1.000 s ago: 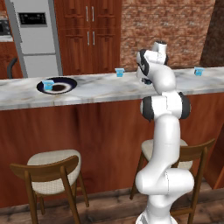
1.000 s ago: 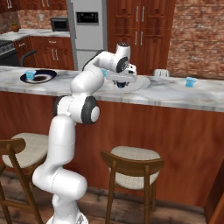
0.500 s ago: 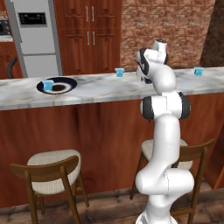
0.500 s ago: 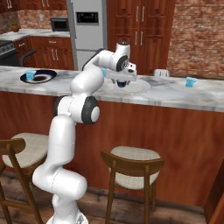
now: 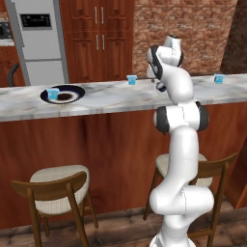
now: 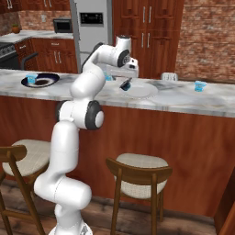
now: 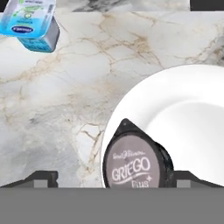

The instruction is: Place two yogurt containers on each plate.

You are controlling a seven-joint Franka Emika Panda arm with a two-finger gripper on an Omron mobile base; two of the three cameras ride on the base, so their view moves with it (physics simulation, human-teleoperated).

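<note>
One little blue yogurt cup (image 5: pixel 53 93) sits on the dark plate (image 5: pixel 72 91), far along the table (image 5: pixel 111 99) at about 9 o'clock from the arm. Another blue cup (image 7: pixel 30 26) stands on the bare table, apart from the white plate (image 7: pixel 183 113), at about 11 o'clock from the pincer (image 7: pixel 116 177) in the hand view. A third blue cup (image 6: pixel 198 86) waits well off at about 3 o'clock. On the white plate, at its 9 o'clock edge, sits a dark round cup (image 7: pixel 133 162). The pincer hangs right over that cup with its two tips wide apart, one on each side, not touching it and holding nothing. I think the arm is between carries, since each plate still needs blue cups. Next it should lift up without bumping the dark cup, go to the near blue cup, come down around it and squeeze gently.
</note>
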